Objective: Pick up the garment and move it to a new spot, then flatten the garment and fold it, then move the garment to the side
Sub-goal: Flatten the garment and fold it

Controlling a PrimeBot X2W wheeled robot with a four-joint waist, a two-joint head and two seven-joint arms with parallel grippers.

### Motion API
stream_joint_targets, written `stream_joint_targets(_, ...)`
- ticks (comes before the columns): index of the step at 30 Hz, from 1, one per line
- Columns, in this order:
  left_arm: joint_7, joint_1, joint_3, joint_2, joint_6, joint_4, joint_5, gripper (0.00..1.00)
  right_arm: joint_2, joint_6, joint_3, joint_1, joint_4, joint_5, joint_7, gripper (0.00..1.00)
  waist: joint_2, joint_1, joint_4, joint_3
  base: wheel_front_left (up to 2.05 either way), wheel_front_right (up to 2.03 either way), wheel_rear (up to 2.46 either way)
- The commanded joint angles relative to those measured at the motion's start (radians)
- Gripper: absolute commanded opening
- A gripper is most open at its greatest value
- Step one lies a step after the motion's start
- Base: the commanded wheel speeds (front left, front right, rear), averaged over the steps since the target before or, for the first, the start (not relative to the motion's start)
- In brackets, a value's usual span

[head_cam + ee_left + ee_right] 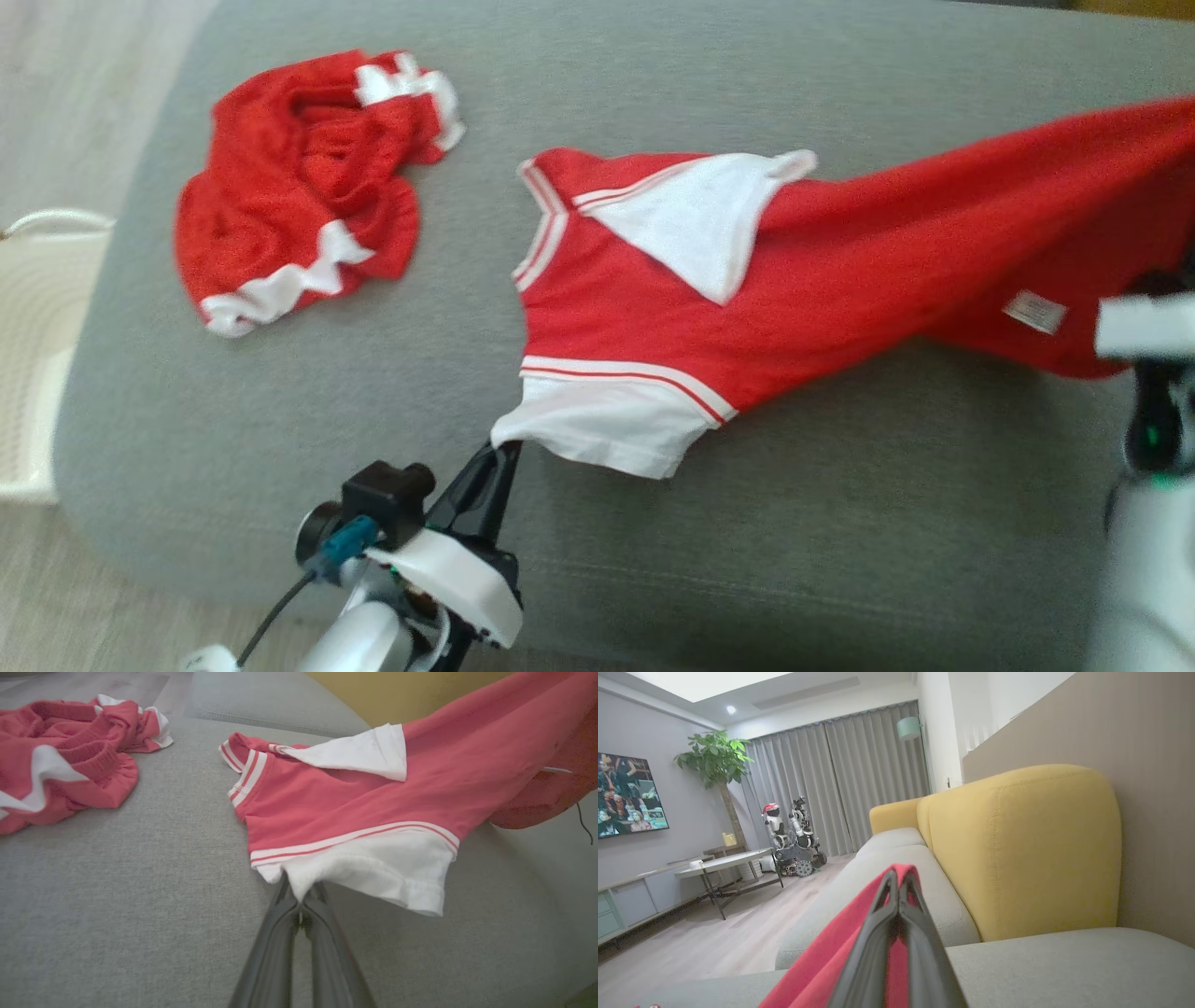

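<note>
The red-and-white T-shirt (794, 280) lies across the middle of the grey sofa seat (747, 560), collar toward the seat's left end, and it rises off the cushion toward the seat's right end. It is strung between the two arms. At the seat's front edge, the left gripper (501, 455) has its fingers pressed together on the corner of the white sleeve (607, 420). At the right end, the right gripper (899, 879) pinches a fold of the red body cloth between closed fingers.

Holding two far-apart points this way looks meant to pull the cloth taut so it can be laid flat. The shirt is not yet flat: the far sleeve is folded over onto the chest, and the right part hangs in the air with its white label (1034, 311) showing.

Crumpled red-and-white shorts (299, 177) sit near the seat's far left corner, well apart from the shirt. A white basket (28, 355) stands just off the seat's left edge.

The seat is a woven grey fabric, soft enough that cloth should drag rather than slide on it. A yellow backrest (1017, 849) rises along its far side. Beyond the seat's end are a pale wood floor (714, 942), grey curtains (840, 779), a potted tree (714, 756), a wall screen (626, 795) and another wheeled robot (794, 835).
</note>
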Motion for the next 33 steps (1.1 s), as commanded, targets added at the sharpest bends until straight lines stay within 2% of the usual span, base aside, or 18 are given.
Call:
stream_joint_targets(1,-0.010,-0.046,0.024,0.001,-0.004,-0.028,0.009,0.00,-0.001,0.007,0.013,-0.070,0.033,-0.044,0.030,0.00,0.0000,0.0000,0.043,0.010,0.00,0.00,0.00)
stream_joint_targets(6,-0.012,-0.072,0.015,-0.015,-0.016,-0.023,0.014,0.00,-0.020,0.007,-0.014,-0.269,0.356,-0.118,0.054,0.00,0.0000,0.0000,0.086,0.041,0.00,0.00,0.00)
stream_joint_targets(7,-0.012,-0.075,0.015,-0.018,-0.018,-0.023,0.015,0.00,-0.023,0.007,-0.030,-0.303,0.416,-0.126,0.037,0.25,0.0000,0.0000,0.090,0.046,0.00,0.00,0.00)
stream_joint_targets(8,-0.012,-0.078,0.014,-0.021,-0.020,-0.022,0.018,0.00,-0.034,0.007,-0.032,-0.331,0.469,-0.151,0.019,1.00,0.0000,0.0000,0.095,0.051,0.00,0.00,0.00)
stream_joint_targets(13,-0.013,-0.084,0.028,-0.038,-0.021,-0.032,0.029,0.00,-0.030,0.007,-0.038,-0.375,0.618,-0.189,-0.078,1.00,0.0000,0.0000,0.082,0.049,0.00,0.00,0.00)
stream_joint_targets(18,-0.013,-0.069,0.059,-0.038,-0.016,-0.062,0.041,0.00,-0.024,0.007,-0.010,-0.279,0.582,-0.157,-0.059,1.00,0.0000,0.0000,0.051,0.046,0.00,0.00,0.00)
stream_joint_targets(21,-0.014,-0.057,0.105,-0.037,-0.007,-0.105,0.058,0.00,-0.020,0.007,0.004,-0.121,0.439,-0.083,0.023,1.00,0.0000,0.0000,0.023,0.050,0.00,0.00,0.00)
stream_joint_targets(22,-0.014,-0.057,0.105,-0.037,-0.007,-0.105,0.058,0.00,-0.020,0.007,0.004,-0.121,0.439,-0.083,0.023,1.00,0.0000,0.0000,0.023,0.050,0.00,0.00,0.00)
stream_joint_targets(25,-0.014,-0.050,0.139,-0.034,-0.002,-0.131,0.073,0.00,-0.021,0.007,0.009,0.007,0.285,-0.023,0.129,1.00,0.0000,0.0000,0.006,0.058,0.00,0.00,0.00)
stream_joint_targets(29,-0.014,-0.049,0.184,-0.033,-0.003,-0.157,0.089,0.00,-0.069,0.007,0.057,0.163,0.079,-0.003,0.284,1.00,0.0000,0.0000,0.000,0.068,0.00,0.00,0.00)
stream_joint_targets(33,-0.014,-0.052,0.241,-0.039,-0.004,-0.180,0.096,0.00,-0.077,0.007,0.047,0.285,-0.101,0.028,0.404,1.00,0.0000,0.0000,-0.002,0.079,0.00,0.00,0.00)
